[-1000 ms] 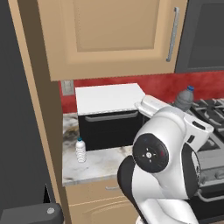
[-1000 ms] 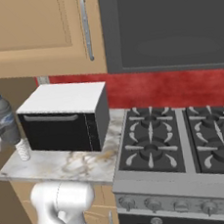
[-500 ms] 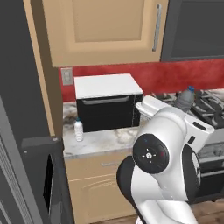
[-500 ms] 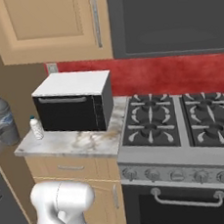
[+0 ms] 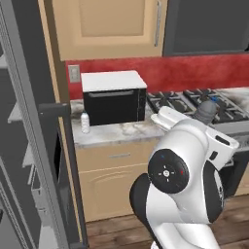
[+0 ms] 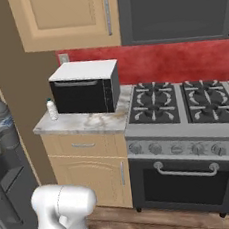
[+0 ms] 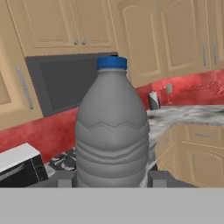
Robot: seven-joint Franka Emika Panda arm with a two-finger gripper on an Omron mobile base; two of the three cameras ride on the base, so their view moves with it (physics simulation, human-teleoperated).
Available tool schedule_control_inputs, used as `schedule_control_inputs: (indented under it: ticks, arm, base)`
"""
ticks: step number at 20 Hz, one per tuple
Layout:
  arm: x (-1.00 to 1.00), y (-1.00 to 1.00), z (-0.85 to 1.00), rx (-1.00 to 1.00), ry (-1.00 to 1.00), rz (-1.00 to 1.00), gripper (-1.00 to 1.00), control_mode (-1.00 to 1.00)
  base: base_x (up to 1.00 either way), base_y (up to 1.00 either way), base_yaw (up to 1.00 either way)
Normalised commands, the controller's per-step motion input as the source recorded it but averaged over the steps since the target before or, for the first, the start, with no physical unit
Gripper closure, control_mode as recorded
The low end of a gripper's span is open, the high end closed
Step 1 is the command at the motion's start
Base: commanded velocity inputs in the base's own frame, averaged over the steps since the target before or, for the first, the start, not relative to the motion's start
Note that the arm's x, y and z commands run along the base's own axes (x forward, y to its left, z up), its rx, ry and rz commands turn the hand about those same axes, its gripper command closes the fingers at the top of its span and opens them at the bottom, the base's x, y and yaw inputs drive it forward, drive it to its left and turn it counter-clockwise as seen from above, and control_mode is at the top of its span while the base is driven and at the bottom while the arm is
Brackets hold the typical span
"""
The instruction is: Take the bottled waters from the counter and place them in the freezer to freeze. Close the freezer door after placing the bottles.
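My gripper (image 7: pixel 111 180) is shut on the smoky grey bottled water (image 7: pixel 111 131), which stands upright with its blue cap on top between the fingertips (image 7: pixel 65 179). The same bottle (image 6: pixel 0 118) shows at the far left of the right base view, and its top (image 5: pixel 206 111) pokes up behind the arm in the left base view. The white ribbed bottle (image 5: pixel 85 122) (image 6: pixel 51 109) stands on the marble counter (image 5: pixel 116 132), left of the black oven (image 5: pixel 114 98). The freezer (image 5: pixel 14 114) is at the left with grey shelves showing, and a grey door panel (image 5: pixel 29 97) stands edge-on with a dark bar handle.
A black gas stovetop (image 6: pixel 181 104) with an oven door below lies right of the counter. Tan cabinets (image 5: pixel 109 24) hang above and stand under the slab. A dark microwave (image 6: pixel 175 9) hangs over the stove. Wooden floor (image 6: pixel 164 221) lies between me and the cabinets.
The whole scene has shifted: the base has backed away from the counter, so the oven and counter look farther and the freezer's grey door fills the left. The grey bottle stays gripped.
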Motion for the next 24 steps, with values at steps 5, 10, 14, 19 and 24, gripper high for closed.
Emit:
schedule_control_inputs:
  ticks: [5, 10, 14, 19, 24]
  arm:
    - [0.00, 0.00, 0.00, 0.00, 0.00, 0.00, 1.00, 1.00]
    - [0.00, 0.00, 0.00, 0.00, 0.00, 0.00, 1.00, 1.00]
    - [0.00, 0.00, 0.00, 0.00, 0.00, 0.00, 1.00, 1.00]
    - [0.00, 0.00, 0.00, 0.00, 0.00, 0.00, 1.00, 1.00]
    - [0.00, 0.00, 0.00, 0.00, 0.00, 0.00, 1.00, 1.00]
  base:
    - [-0.74, 0.00, 0.00]
    - [-0.70, 0.00, 0.00]
    - [-0.61, 0.01, 0.00]
    - [-0.52, 0.14, 0.00]
    - [-0.29, 0.46, -0.02]
